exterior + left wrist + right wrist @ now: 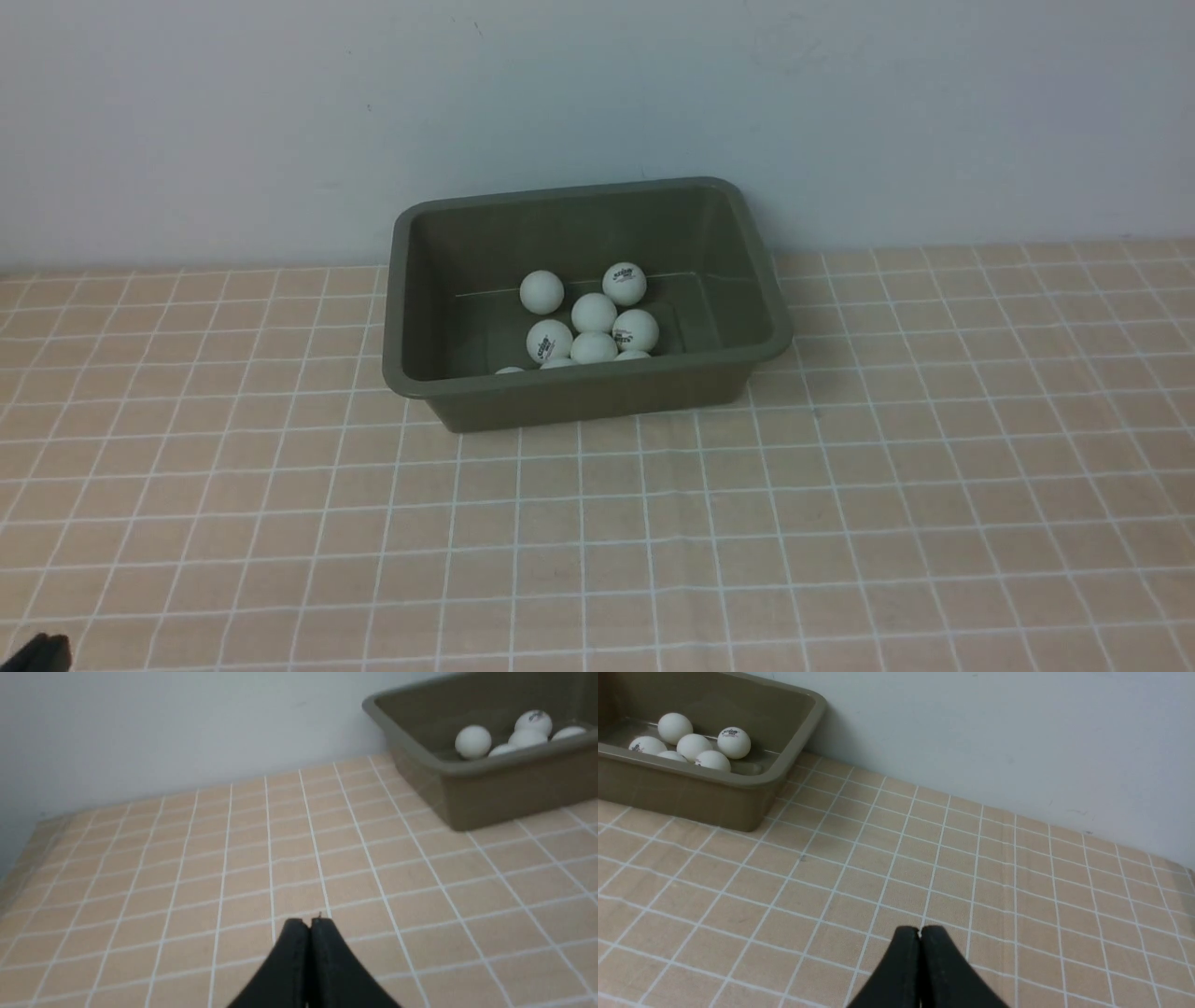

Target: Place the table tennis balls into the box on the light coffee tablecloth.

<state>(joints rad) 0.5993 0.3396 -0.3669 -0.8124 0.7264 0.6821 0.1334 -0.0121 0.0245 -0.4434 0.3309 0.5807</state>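
Note:
The olive-green box [747, 224] stands on the light coffee tablecloth [597, 523] near the back wall. Several white table tennis balls [594, 313] lie clustered on its floor, some partly hidden by the near wall. In the left wrist view the box [490, 793] and balls [473, 741] sit far off, and my left gripper [310, 920] is shut and empty over bare cloth. The right wrist view shows the box [691, 793] and balls [734, 743] at a distance, with my right gripper [919, 930] shut and empty. A dark sliver of the left arm [37, 653] shows at the front view's lower left corner.
A pale wall [597, 93] rises directly behind the box. The cloth's left edge [18, 872] and its right edge [1188, 872] show in the wrist views.

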